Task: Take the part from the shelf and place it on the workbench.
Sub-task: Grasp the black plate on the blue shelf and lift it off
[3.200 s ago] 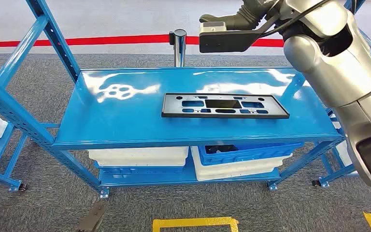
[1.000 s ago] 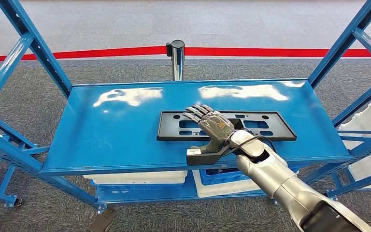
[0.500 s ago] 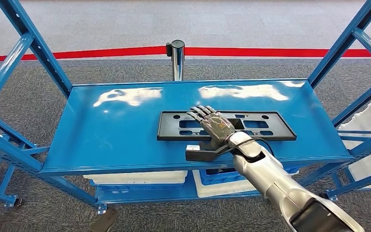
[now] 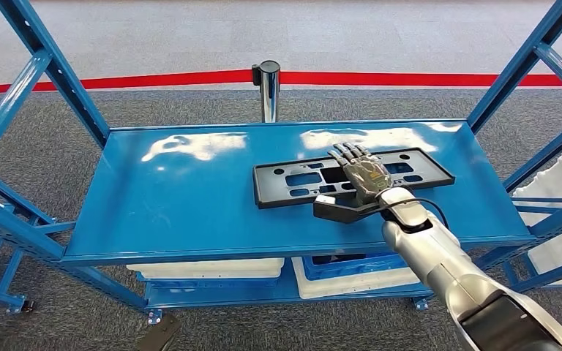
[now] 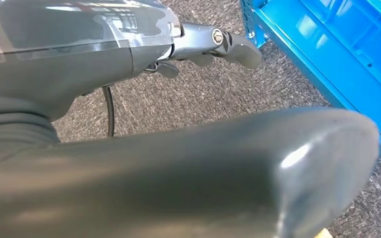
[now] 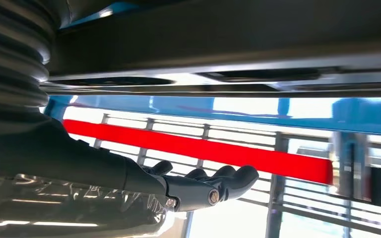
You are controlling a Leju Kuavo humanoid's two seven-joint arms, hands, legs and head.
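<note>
The right hand [image 4: 360, 178] has shifted rightward, and the black part [image 4: 351, 177] has slid and turned with it. Fingers flat and spread, gripping nothing, it rests atop the part on the blue shelf [image 4: 183, 197].

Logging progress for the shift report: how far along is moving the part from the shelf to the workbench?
Early stage. Done: the right robot hand has reached the black part and lies over its middle. Now: the part sits skewed on the blue shelf, not gripped or being lifted. Left: lifting it clear, carrying it off, and placing it on the workbench.
</note>
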